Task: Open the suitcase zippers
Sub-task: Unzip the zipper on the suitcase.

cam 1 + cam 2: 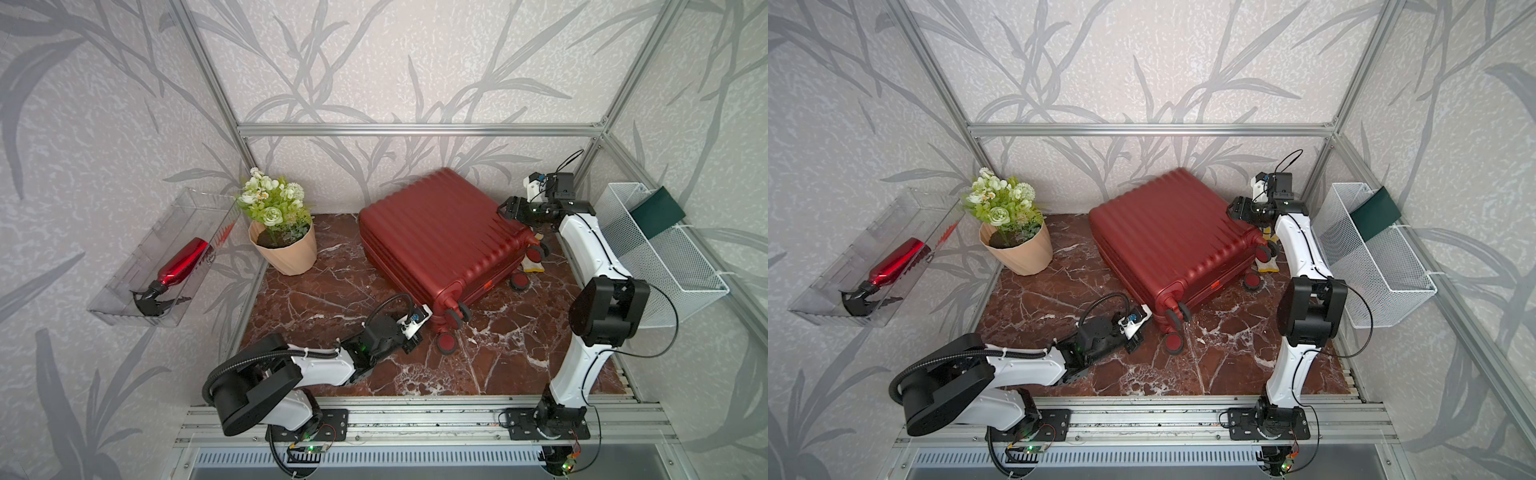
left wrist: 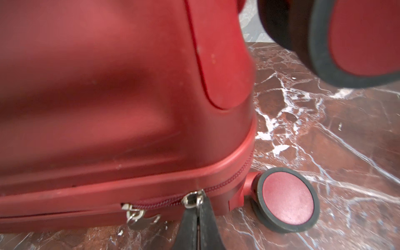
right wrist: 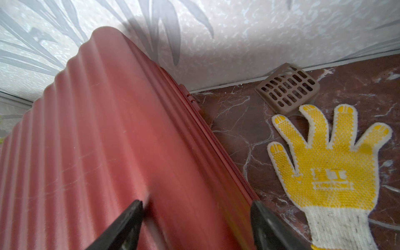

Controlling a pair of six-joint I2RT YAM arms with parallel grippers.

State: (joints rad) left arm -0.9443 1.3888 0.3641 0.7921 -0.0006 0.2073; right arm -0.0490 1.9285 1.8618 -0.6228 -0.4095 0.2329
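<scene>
Plainly, the job is at its very start. The suitcase [image 1: 440, 237] lies flat, ribbed face up, on the marble surface [image 1: 332, 299], toward the back wall and right of centre. Both top views show its two shells shut together. Its zip track [image 2: 233, 177] runs meshed round the near corner beside a wheel [image 2: 285, 199].

In the left wrist view the left end effector [image 2: 200, 207] is closed, its tips pinched on a silver pull [image 2: 191, 199] on that track, just short of the corner. A second pull [image 2: 133, 214] hangs free a little way along the same side. Whether the short stretch between the two sliders is parted I cannot tell. As I judge it, the grasp is made and nearly all the travel is left: round this corner, along the remaining sides, then the other slider.

The right end effector [image 3: 196, 204] sits at the far right edge of the case with its jaws wide apart, one finger over the ribbed face and one by the seam, holding nothing. Whether it presses on the shell is unclear. The track on that side looks closed too.

Further out, a yellow dotted glove [image 3: 331, 173] and a tan grid piece [image 3: 287, 88] lie on the surface near the case. A potted flower [image 1: 278, 232] stands to its left.
</scene>
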